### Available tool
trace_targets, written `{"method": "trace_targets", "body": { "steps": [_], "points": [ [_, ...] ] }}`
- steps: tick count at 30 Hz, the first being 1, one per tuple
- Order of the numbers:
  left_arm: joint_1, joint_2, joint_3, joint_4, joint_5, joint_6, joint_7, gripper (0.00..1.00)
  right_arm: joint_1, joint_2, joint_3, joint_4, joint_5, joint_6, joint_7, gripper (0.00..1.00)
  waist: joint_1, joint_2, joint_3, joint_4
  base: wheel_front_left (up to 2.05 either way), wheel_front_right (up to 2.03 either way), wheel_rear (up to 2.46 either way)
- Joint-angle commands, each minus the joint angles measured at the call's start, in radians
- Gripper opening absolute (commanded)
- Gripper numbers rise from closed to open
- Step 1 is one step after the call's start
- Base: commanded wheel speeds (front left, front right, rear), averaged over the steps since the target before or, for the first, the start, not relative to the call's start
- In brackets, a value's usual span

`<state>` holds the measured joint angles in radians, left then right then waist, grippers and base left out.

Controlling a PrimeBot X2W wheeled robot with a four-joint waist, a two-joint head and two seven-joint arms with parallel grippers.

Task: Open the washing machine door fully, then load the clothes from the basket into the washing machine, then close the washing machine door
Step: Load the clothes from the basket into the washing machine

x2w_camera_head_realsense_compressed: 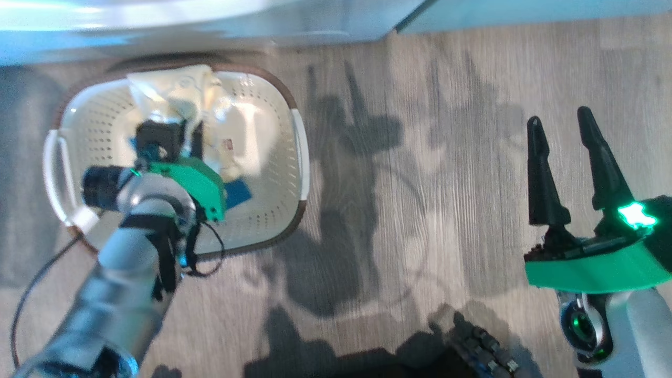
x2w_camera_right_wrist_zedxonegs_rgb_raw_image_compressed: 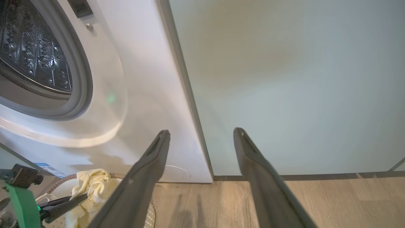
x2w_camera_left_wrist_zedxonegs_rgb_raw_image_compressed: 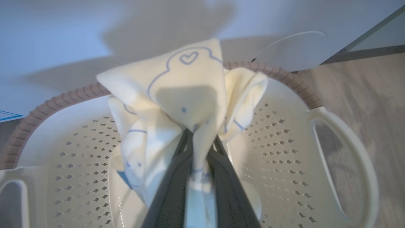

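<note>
Pinching a pale-yellow garment (x2w_camera_left_wrist_zedxonegs_rgb_raw_image_compressed: 186, 91) by a fold, the left gripper (x2w_camera_left_wrist_zedxonegs_rgb_raw_image_compressed: 200, 139) reaches down into the basket (x2w_camera_left_wrist_zedxonegs_rgb_raw_image_compressed: 278, 133). Its jaws are closed on the cloth, which bunches up around them and stands in front of the far brown rim. The fabric carries thin blue line drawings (a small heart among them). In the head view a blue piece (x2w_camera_head_realsense_compressed: 239, 191) lies on the basket's bottom, just beside the gripper's green mount.

The basket sits on the wooden floor (x2w_camera_head_realsense_compressed: 446, 157), close in front of the washing machine (x2w_camera_right_wrist_zedxonegs_rgb_raw_image_compressed: 139, 79). The right gripper (x2w_camera_head_realsense_compressed: 559, 115) hangs well to the right of the basket, over bare floor, with its jaws spread wide and nothing between them. In the right wrist view they point toward the seam where the machine's white front meets a pale green cabinet panel (x2w_camera_right_wrist_zedxonegs_rgb_raw_image_compressed: 284, 79). The steel drum (x2w_camera_right_wrist_zedxonegs_rgb_raw_image_compressed: 31, 47) shows uncovered inside its grey gasket (x2w_camera_right_wrist_zedxonegs_rgb_raw_image_compressed: 79, 79).
</note>
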<state>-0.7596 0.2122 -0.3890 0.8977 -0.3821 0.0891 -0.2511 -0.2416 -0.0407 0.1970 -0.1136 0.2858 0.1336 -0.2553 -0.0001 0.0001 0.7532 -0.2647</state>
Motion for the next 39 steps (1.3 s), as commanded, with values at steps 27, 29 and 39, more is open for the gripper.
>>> {"method": "trace_targets", "body": {
  "steps": [27,29,39],
  "points": [
    [0.605,0.051,0.158,-0.794,-0.015,0.144,0.006,0.0,0.236,-0.009,-0.067,0.033,-0.122,-0.003,-0.006,1.0,0.0001,-0.0001,-0.515,0.16,0.0,0.0,0.0],
    [0.636,0.06,0.163,-0.83,-0.016,0.154,0.015,0.0,0.251,-0.009,-0.069,0.038,-0.128,-0.003,-0.006,1.0,0.0001,-0.0001,-0.547,0.166,0.0,0.0,0.0],
    [0.773,0.097,0.194,-0.972,-0.028,0.202,0.055,0.0,0.321,-0.013,-0.057,0.052,-0.147,-0.003,-0.006,1.0,0.0001,-0.0001,-0.679,0.179,0.0,0.0,0.0]
  ]
}}
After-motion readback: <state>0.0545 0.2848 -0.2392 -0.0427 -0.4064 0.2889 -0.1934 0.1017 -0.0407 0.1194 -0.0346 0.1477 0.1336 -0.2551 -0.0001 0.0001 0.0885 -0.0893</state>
